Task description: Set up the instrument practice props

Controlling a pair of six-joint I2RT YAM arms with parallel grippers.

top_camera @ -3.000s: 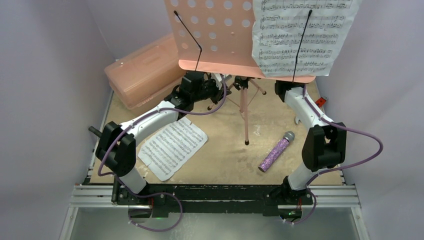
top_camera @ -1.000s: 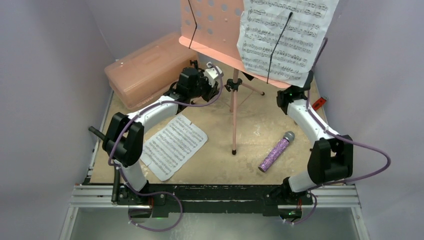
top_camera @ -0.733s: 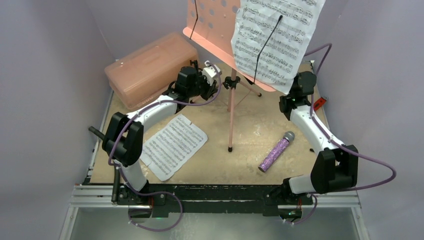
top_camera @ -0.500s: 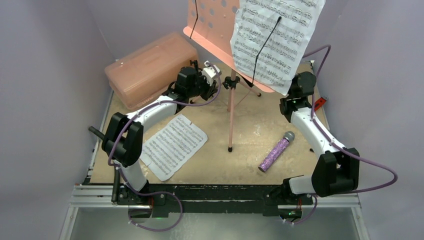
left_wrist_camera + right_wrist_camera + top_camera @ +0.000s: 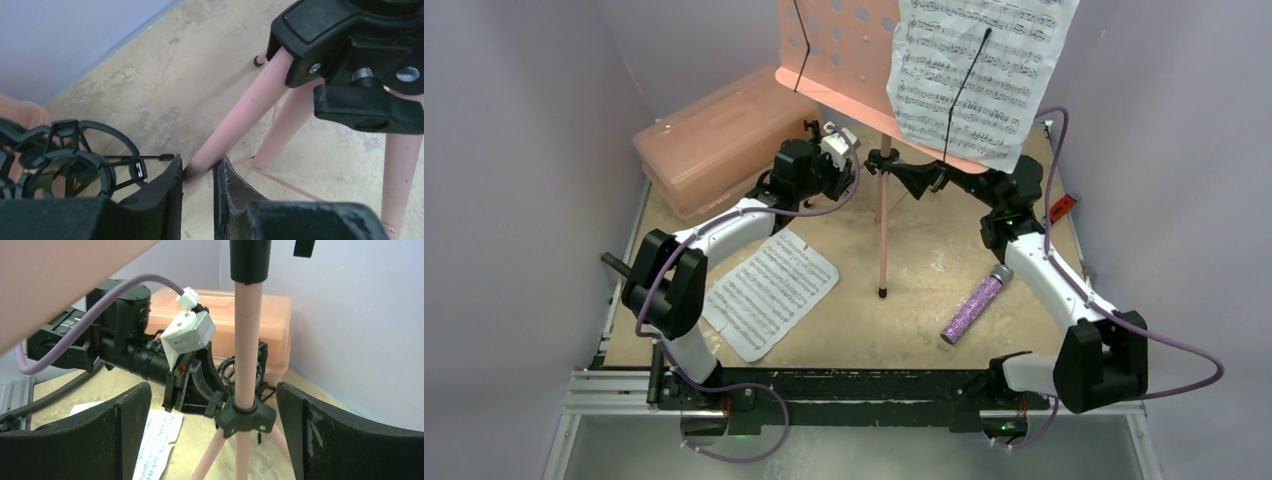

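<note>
Top external view shows the pink music stand (image 5: pixel 839 50) standing on its tripod toward the back of the worktop (image 5: pixel 924 270), with its perforated desk raised. One sheet-music page (image 5: pixel 979 70) hangs on the right half of the desk under a thin black retaining wire. The left half of the desk is bare.

The left end effector (image 5: pixel 197 170) is clenched on one tripod leg (image 5: pixel 240 125) high up, its pads pinching the pink tube. The right end effector (image 5: pixel 214 390) is released and spread wide. Its two fingers stand short of the stand's pole (image 5: pixel 247 340) without touching it, level with the black leg collar (image 5: pixel 245 417).

The second sheet-music page (image 5: pixel 769 292) lies flat on the worktop beside the left arm. The glittery purple microphone (image 5: pixel 974 305) lies on its side near the right arm, well apart from the stand. The black shock-mount mini tripod (image 5: pixel 70 157) sits just beside the left end effector, next to the big pink case (image 5: pixel 714 135), and nothing is in its ring.

By this layout the task looks roughly half done: the stand is up and one page is placed. Judging from the bare half of the desk, the second page is not yet hung. The microphone is not yet seated in the shock mount. Whether all the stand's feet sit firmly on the worktop cannot be told.
</note>
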